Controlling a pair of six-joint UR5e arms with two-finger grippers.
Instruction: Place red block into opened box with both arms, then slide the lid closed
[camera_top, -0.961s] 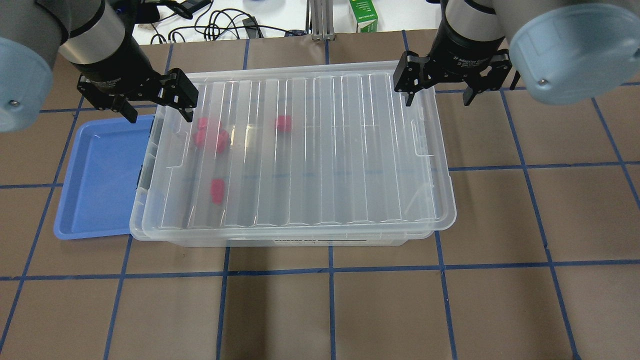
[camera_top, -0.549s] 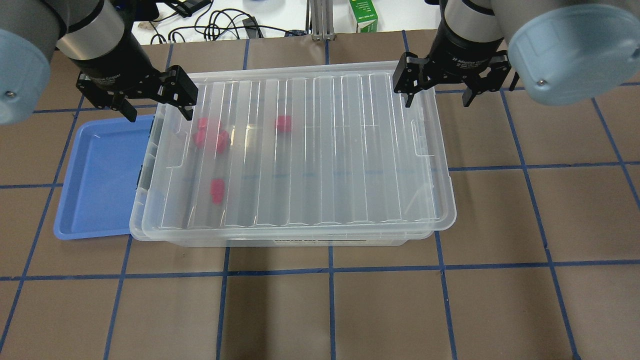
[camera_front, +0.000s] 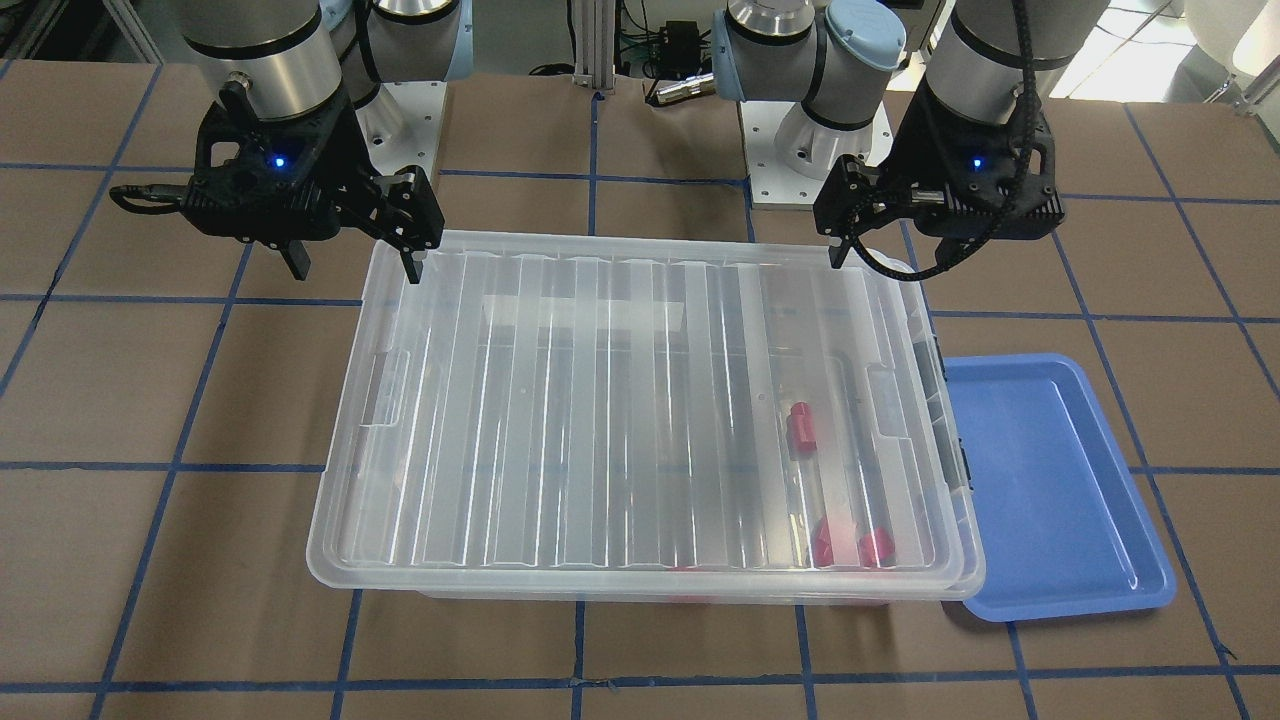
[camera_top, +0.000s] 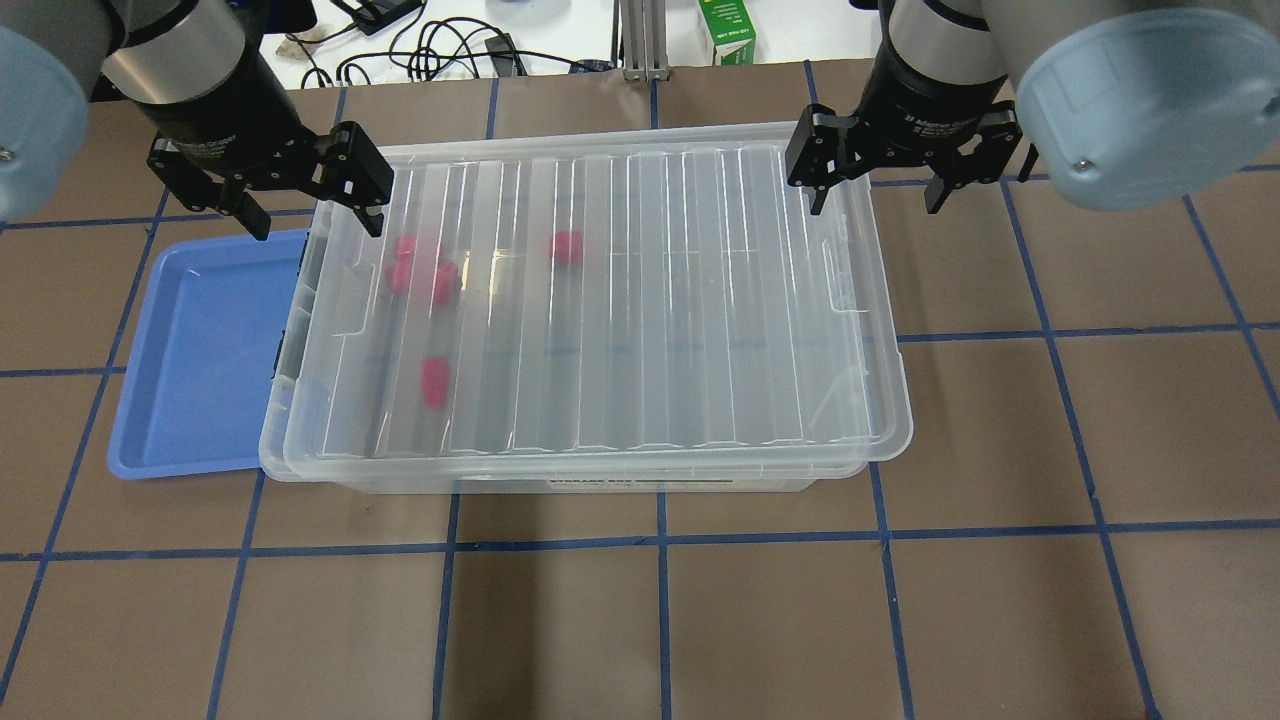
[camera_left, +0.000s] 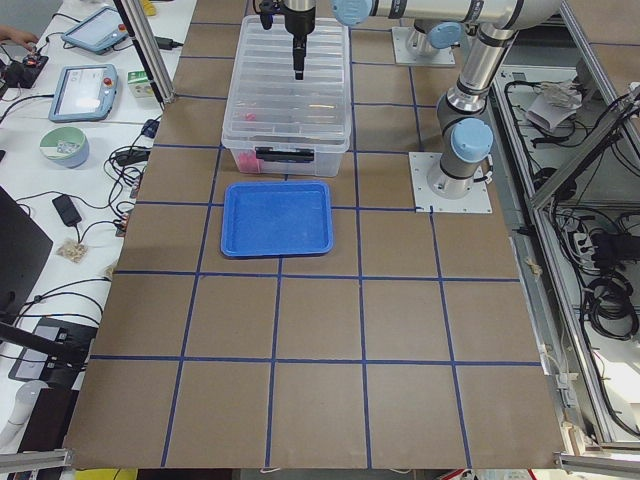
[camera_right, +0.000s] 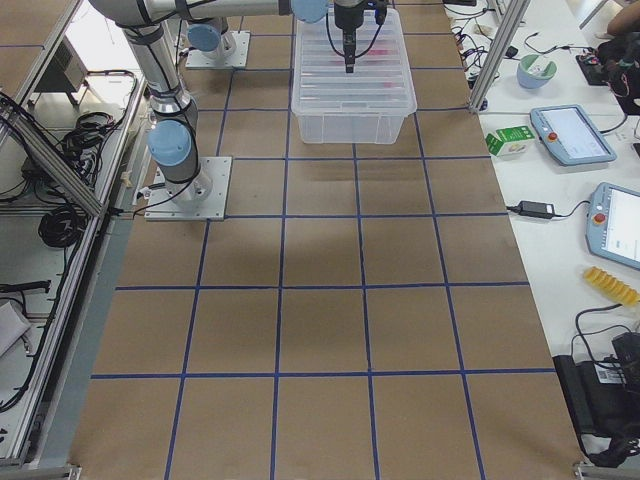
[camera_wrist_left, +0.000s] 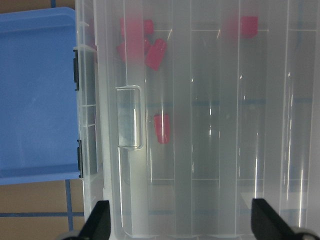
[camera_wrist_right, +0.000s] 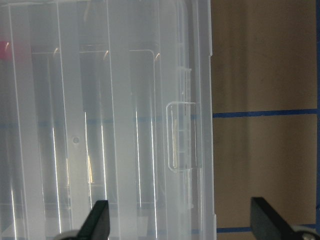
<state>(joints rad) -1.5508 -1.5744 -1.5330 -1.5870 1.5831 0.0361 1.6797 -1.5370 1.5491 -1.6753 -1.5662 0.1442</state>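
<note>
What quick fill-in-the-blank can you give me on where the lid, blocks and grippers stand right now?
1. The left gripper and the right gripper both have jaws ____, holding nothing.
2. The lid lies on top of the box, and the blocks seen through it are coloured ____.
3. The blue tray sits beside the box on the robot's ____ side.
Missing words: open; red; left.

Nothing I can read for certain. White print on right arm, upper right of frame: blurred. Green carton top centre, strip label on box front: lettering illegible.
</note>
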